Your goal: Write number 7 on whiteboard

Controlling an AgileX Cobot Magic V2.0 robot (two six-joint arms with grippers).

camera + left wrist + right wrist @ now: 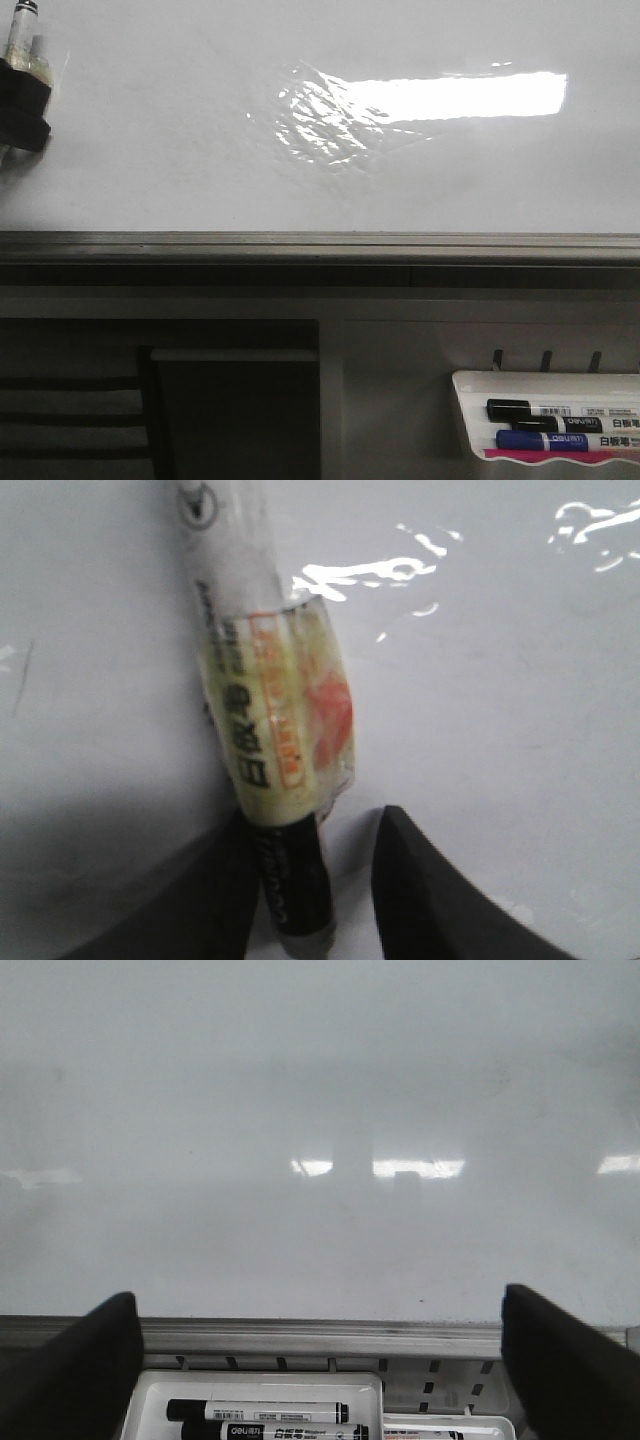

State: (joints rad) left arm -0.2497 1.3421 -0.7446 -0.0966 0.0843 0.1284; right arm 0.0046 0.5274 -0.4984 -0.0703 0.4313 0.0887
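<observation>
The whiteboard fills the upper front view, glossy white, with a wrinkled shiny patch and a grey lower rim. My left gripper is at the board's far left, shut on a tape-wrapped marker that points up along the board; its tip runs out of view. The marker's black end lies against one finger, and a sliver of board shows before the other. A faint thin dark line is on the board beside it; I cannot tell whether it is the number 7. My right gripper is open and holds nothing.
A white marker tray hangs below the rim at the lower right, holding a black marker and a blue marker. The right wrist view shows that tray just under the rim. Dark shelving sits at lower left.
</observation>
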